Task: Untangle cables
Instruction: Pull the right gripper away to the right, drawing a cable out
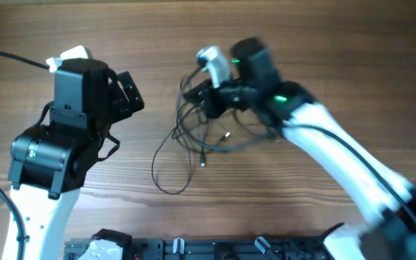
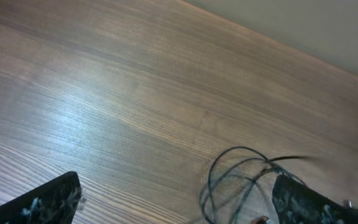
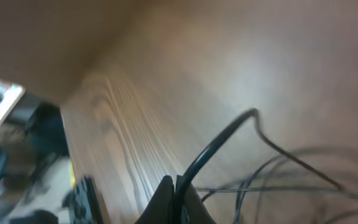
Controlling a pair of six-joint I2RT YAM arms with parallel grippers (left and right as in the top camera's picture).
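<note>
Your right gripper [image 3: 176, 190] pinches a strand of the cables [image 3: 219, 143], which trail lower right; your left gripper [image 2: 176, 190] stands spread.

The left arm [image 1: 42, 152] is bent, and its left claw [image 1: 127, 92] is spread fully wide, the two fingers [image 2: 51, 199] far apart from each other. The right arm [image 1: 338, 159] is stretched out long behind its right claw [image 1: 199, 97], which sits well to the right of the left claw. The right claw is pressed together, and a thin black cable [image 3: 219, 143] comes out from between its fingertips.
</note>
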